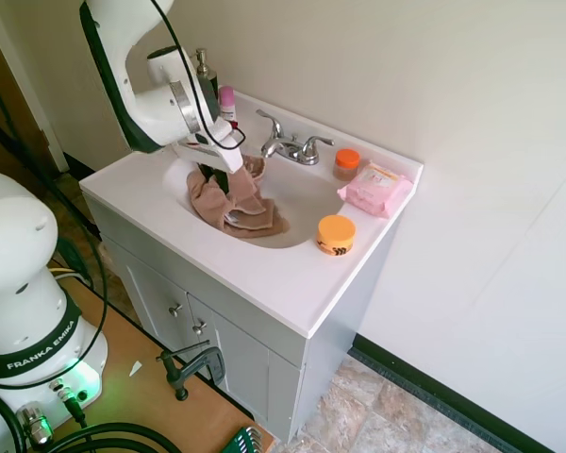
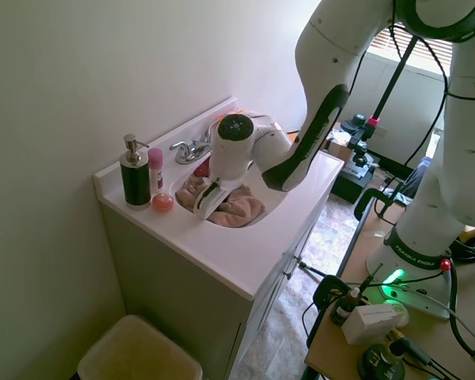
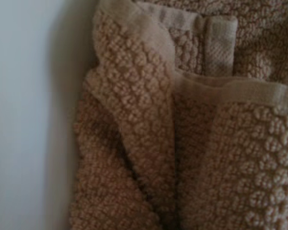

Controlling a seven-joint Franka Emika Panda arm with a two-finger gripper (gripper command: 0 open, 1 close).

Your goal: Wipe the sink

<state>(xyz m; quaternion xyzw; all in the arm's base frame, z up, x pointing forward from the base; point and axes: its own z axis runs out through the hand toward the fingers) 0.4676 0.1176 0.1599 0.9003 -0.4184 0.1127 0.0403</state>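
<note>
I've got the gripper [image 1: 219, 179] down inside the sink [image 1: 307, 203], the oval basin set in the white vanity top, w/ the chrome faucet [image 1: 292, 146] at the back rim. A tan waffle-weave towel [image 1: 236, 208] lies bunched in the basin under the wrist, piled toward the soap-dispenser side, so much of the bowl on the far side is bare. Wrist cam is filled w/ its folds and hems, plus a strip of white basin wall [image 3: 24, 115], so I'm right on top of it. Fingers are buried behind the hand and cloth; can't tell if they're spread or clamped on the towel. Probably early in the wipe. Orange-lidded jar [image 1: 336, 234] sits on the counter just beside the rim, pink wipes pack [image 1: 375, 189] further back; I'd keep strokes inside the bowl to avoid knocking them.
</note>
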